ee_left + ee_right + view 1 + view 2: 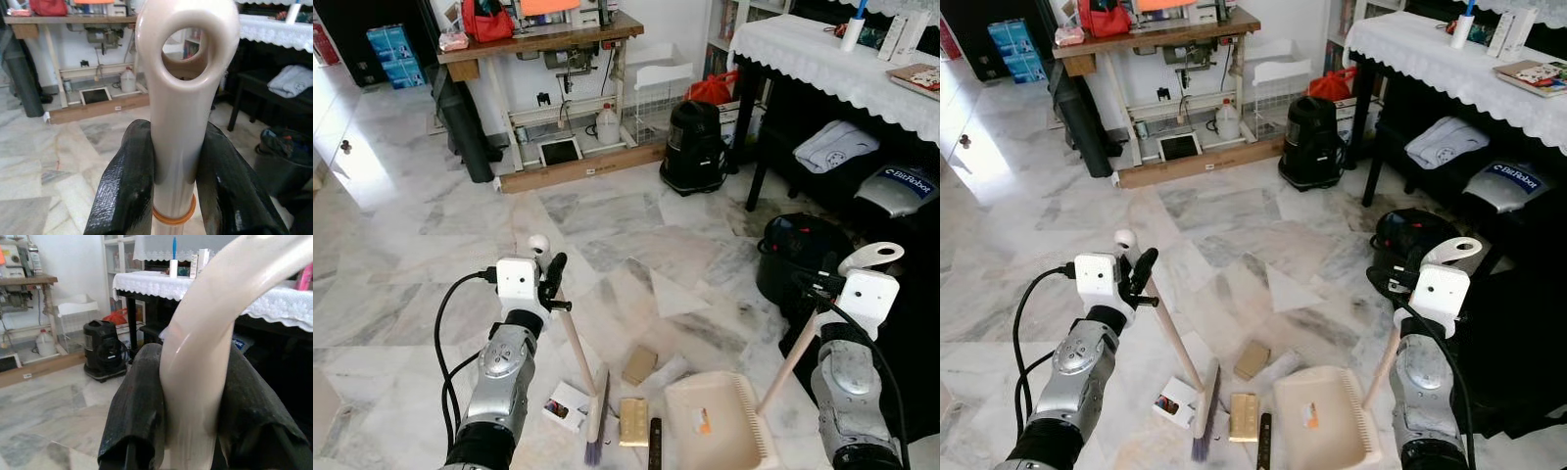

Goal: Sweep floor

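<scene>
L gripper (pixel 551 279), R gripper (pixel 822 286): both clamped, arms apparently forward.

1 broom (pixel 585 387), 1 dustpan (pixel 717 423), 5 bits of litter, 2 end effectors

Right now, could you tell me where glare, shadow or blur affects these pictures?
Left eye view: window glare whitens the marble floor at far left; under the lace-covered table lies deep shadow. Left wrist view: the broom handle and the left pincer shut on it are sharp, highlights streaking the plastic. Right wrist view: the dustpan handle in the right pincer is slightly soft.
</scene>
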`<state>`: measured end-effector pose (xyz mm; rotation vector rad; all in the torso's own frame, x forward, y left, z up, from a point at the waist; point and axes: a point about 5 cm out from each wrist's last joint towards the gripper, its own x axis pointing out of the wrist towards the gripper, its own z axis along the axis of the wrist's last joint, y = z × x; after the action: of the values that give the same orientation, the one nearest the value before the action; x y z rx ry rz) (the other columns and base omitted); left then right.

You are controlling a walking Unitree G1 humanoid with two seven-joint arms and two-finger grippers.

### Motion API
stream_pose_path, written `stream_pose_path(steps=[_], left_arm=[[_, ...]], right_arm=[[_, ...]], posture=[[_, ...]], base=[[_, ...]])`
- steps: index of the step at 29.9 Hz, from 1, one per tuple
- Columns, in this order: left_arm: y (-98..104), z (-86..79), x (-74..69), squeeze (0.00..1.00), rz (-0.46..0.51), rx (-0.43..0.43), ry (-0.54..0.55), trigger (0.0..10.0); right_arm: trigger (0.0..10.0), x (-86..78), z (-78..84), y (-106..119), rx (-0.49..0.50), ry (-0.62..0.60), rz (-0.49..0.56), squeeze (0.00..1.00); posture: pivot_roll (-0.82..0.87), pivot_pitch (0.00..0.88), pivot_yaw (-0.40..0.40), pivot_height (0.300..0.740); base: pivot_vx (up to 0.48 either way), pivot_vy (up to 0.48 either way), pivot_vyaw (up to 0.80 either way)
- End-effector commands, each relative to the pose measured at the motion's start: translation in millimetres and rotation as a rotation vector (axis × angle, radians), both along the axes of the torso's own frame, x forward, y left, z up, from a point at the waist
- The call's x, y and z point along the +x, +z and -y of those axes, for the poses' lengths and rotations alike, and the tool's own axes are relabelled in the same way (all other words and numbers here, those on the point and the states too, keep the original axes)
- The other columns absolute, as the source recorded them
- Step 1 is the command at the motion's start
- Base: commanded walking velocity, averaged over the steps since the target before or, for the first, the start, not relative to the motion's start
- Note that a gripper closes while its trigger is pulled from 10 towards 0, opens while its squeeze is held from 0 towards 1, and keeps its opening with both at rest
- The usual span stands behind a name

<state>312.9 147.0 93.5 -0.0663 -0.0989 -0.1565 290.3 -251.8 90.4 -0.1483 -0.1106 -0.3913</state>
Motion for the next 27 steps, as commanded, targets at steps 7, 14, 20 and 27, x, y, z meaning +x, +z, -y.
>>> stream_pose_path(steps=[7,14,20,27], left_arm=[[10,-1.4,-2.8,0.0,0.031,-0.001,-0.029,10.0],[12,-4.8,-4.2,0.0,0.016,0.024,-0.053,10.0],[18,-7.8,-7.7,0.0,0.023,0.027,-0.054,10.0],[21,-9.9,-10.7,0.0,0.026,0.033,-0.056,10.0]], right_arm=[[10.0,0.1,-2.1,-2,-0.028,-0.001,0.008,0.0],[10.0,3.6,-4.5,-2,-0.028,-0.008,0.014,0.0],[10.0,5.3,-7.5,-4,-0.046,0.003,0.013,0.0],[10.0,7.4,-12.1,-3,-0.043,-0.003,0.029,0.0]], posture=[[-0.13,0.0,0.078,0.74],[-0.11,0.0,0.094,0.74],[-0.08,0.0,0.101,0.74],[-0.06,0.017,0.107,0.74]], base=[[0.0,0.0,0.0],[0.0,0.0,0.0],[0.0,0.0,0.0],[0.0,0.0,0.0]])
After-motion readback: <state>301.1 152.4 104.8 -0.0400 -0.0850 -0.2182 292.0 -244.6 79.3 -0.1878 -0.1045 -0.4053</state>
